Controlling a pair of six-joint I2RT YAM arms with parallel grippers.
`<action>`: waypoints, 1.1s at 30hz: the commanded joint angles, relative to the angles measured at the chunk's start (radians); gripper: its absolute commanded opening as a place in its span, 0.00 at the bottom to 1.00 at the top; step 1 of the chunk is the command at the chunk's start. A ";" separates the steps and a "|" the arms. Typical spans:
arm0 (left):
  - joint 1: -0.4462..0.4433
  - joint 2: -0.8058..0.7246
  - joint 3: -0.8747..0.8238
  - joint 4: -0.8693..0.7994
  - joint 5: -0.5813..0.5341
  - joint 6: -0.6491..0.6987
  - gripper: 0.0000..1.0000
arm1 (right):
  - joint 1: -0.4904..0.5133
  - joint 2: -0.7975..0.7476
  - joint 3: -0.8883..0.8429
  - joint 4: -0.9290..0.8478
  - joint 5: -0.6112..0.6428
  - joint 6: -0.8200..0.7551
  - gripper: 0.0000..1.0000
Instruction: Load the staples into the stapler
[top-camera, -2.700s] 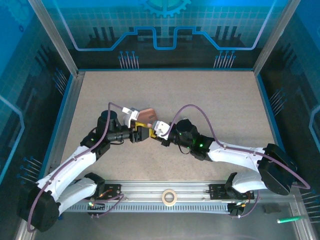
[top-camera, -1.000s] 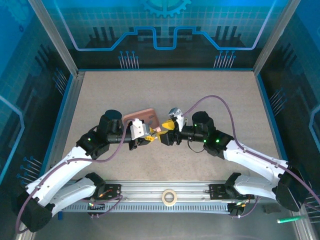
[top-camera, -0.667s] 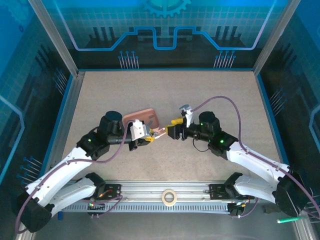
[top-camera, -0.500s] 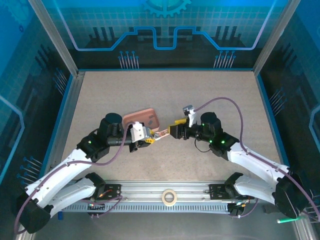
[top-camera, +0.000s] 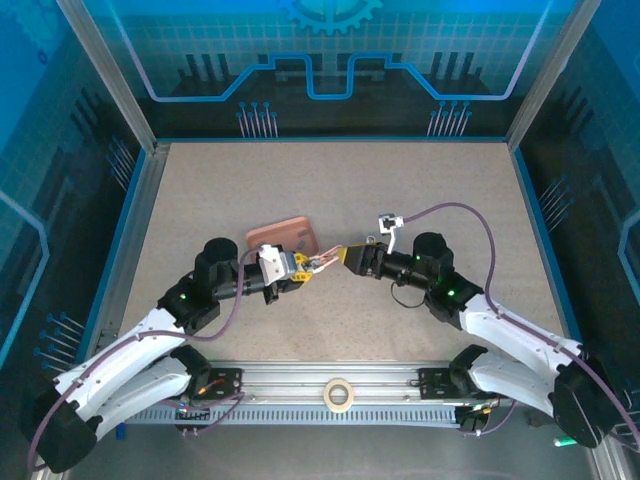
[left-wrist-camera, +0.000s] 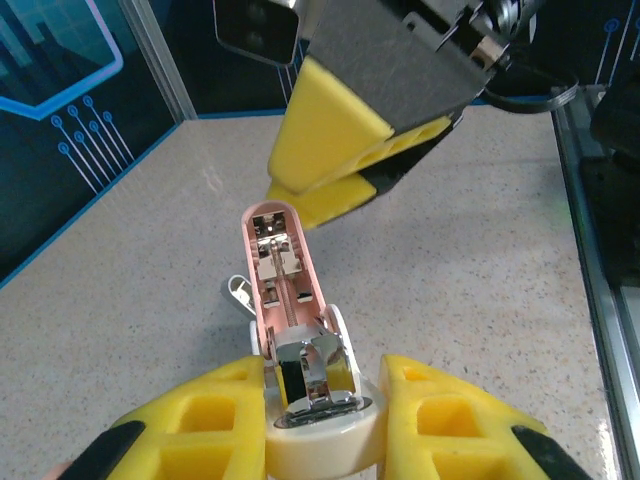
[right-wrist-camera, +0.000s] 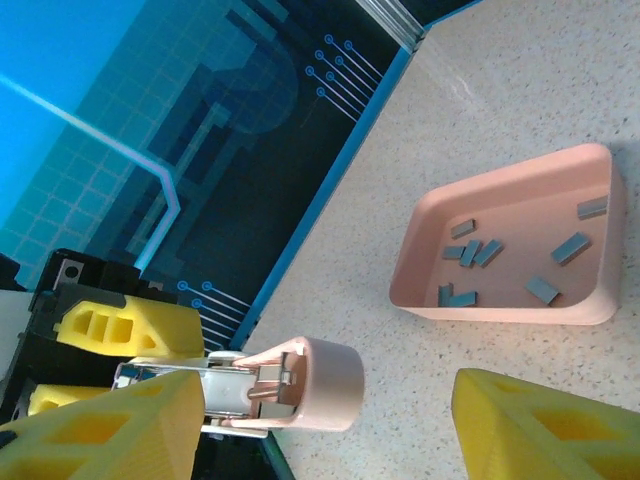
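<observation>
My left gripper (top-camera: 296, 269) is shut on the rear end of the small pink stapler (top-camera: 320, 263), held well above the table. In the left wrist view the stapler (left-wrist-camera: 283, 265) points away from me, opened up, with its spring and rod bare between my fingers (left-wrist-camera: 200, 425). My right gripper (top-camera: 346, 256) faces the stapler's front end, open. The rounded pink tip (right-wrist-camera: 325, 385) lies between its fingers (right-wrist-camera: 545, 430) without touching them. The staples (right-wrist-camera: 470, 250), several small grey bars, lie in the pink tray (right-wrist-camera: 500, 305), which sits just behind the left gripper (top-camera: 264, 238).
A roll of tape (top-camera: 339, 393) sits on the metal rail at the near edge, between the arm bases. A green pen (top-camera: 580, 438) lies at the bottom right outside the table. Blue-edged walls (top-camera: 135, 210) ring the sandy tabletop.
My right gripper has drawn back to the right, off the stapler's front end, and its jaws have widened a lot. The left gripper with the stapler has shifted a little right and nearer.
</observation>
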 joint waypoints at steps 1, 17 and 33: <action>-0.007 -0.017 -0.012 0.100 0.012 -0.029 0.00 | 0.024 0.036 0.002 0.116 -0.025 0.080 0.65; -0.012 -0.028 -0.019 0.085 -0.025 -0.041 0.05 | 0.053 0.088 -0.005 0.267 -0.026 0.071 0.26; -0.012 -0.045 0.006 -0.075 0.008 -0.502 0.69 | 0.035 -0.147 0.077 -0.275 0.042 -0.665 0.14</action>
